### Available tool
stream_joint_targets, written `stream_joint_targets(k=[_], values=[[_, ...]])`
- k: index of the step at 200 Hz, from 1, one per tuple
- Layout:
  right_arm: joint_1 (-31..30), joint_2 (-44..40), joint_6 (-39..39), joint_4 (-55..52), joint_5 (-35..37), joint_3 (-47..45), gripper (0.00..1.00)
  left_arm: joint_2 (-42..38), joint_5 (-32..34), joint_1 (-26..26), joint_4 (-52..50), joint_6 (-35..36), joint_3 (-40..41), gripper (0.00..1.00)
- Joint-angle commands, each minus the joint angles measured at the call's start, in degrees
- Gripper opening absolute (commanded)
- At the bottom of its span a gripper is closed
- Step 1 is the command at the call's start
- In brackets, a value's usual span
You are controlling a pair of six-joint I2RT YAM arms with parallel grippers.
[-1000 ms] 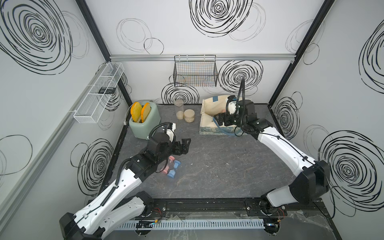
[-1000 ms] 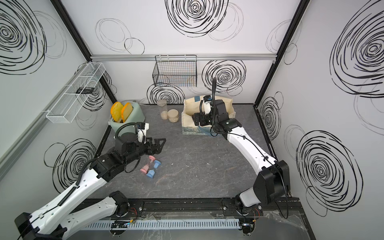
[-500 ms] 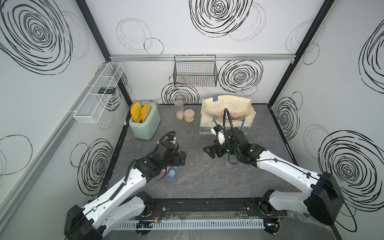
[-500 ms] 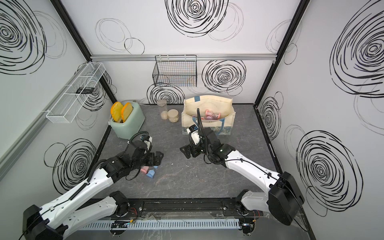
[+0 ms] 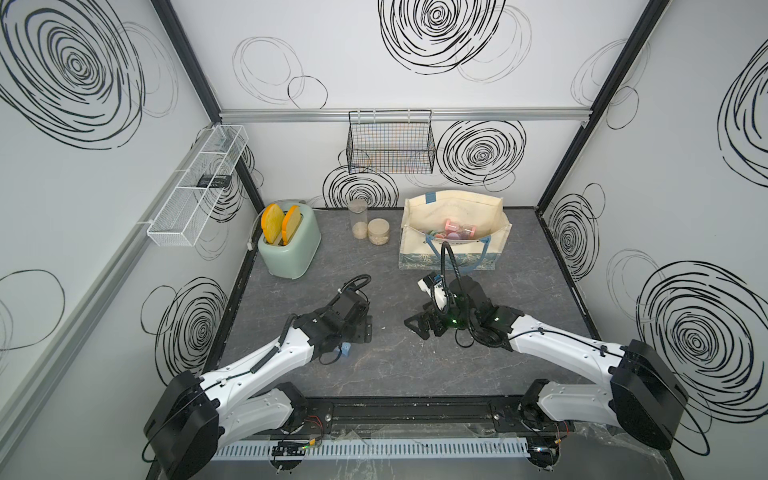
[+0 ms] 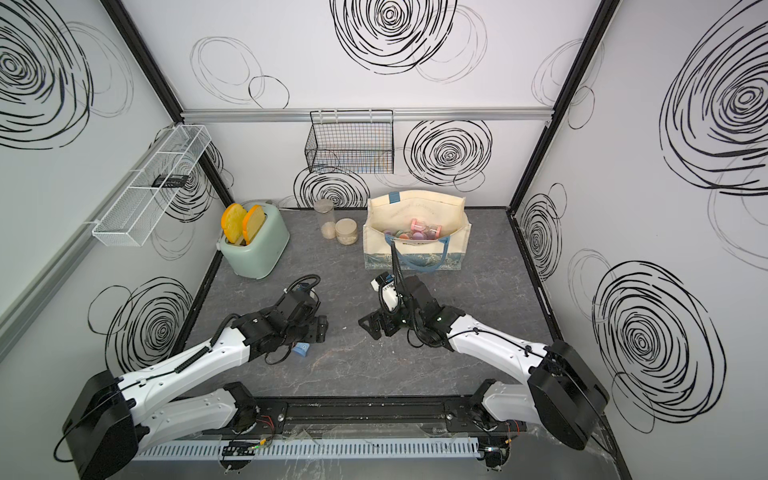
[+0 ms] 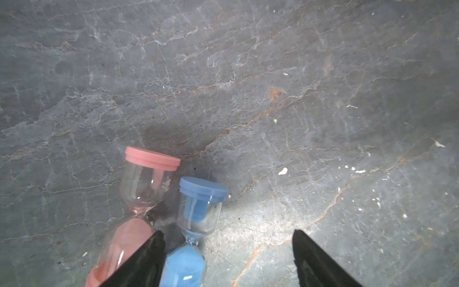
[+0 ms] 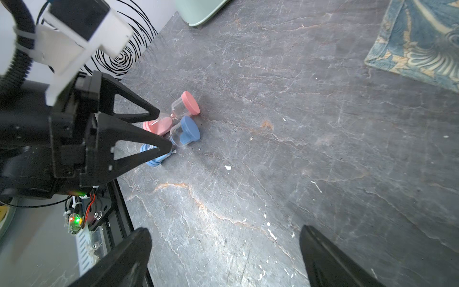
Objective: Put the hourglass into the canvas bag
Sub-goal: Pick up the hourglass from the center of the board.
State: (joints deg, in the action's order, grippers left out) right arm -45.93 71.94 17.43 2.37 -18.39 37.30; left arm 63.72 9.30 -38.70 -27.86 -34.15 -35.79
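**Top views** — The canvas bag stands upright at the back of the counter with its mouth open. Small coloured pieces are heaped inside, pink caps among them. A mint toaster holding two slices sits at the back left, and two clear jars stand between it and the bag. A black wire basket hangs on the back wall. The left claw is low over the front left of the counter. One blue end of the blue hourglass shows just beside its wrist. The right claw faces it across a gap, in front of the bag and apart from it.

**Left wrist** — The blue hourglass and the pink hourglass lie side by side on the counter. The left claw is spread wide. One finger sits between the two lower bulbs, and the other is well clear of the blue glass. Contact cannot be told.

**Right wrist** — The right claw is spread over bare counter with nothing between its fingers. Opposite it, the left claw points its tips down at the pink hourglass and the blue hourglass. The bag's blue floral corner is well apart from both.
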Motion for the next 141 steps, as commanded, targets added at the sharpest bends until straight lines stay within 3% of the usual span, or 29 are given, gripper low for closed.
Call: stream_joint_targets(k=[1,141], values=[[-0.6,0.7,0.9,3.4,-1.1,-1.2,0.97,2.5,1.5,0.7,4.1,-1.1,0.7,0.80],[-0.7,3.7,1.2,4.8,-0.4,-2.1,0.97,12.3,2.0,2.0,10.9,-0.6,3.2,0.68]])
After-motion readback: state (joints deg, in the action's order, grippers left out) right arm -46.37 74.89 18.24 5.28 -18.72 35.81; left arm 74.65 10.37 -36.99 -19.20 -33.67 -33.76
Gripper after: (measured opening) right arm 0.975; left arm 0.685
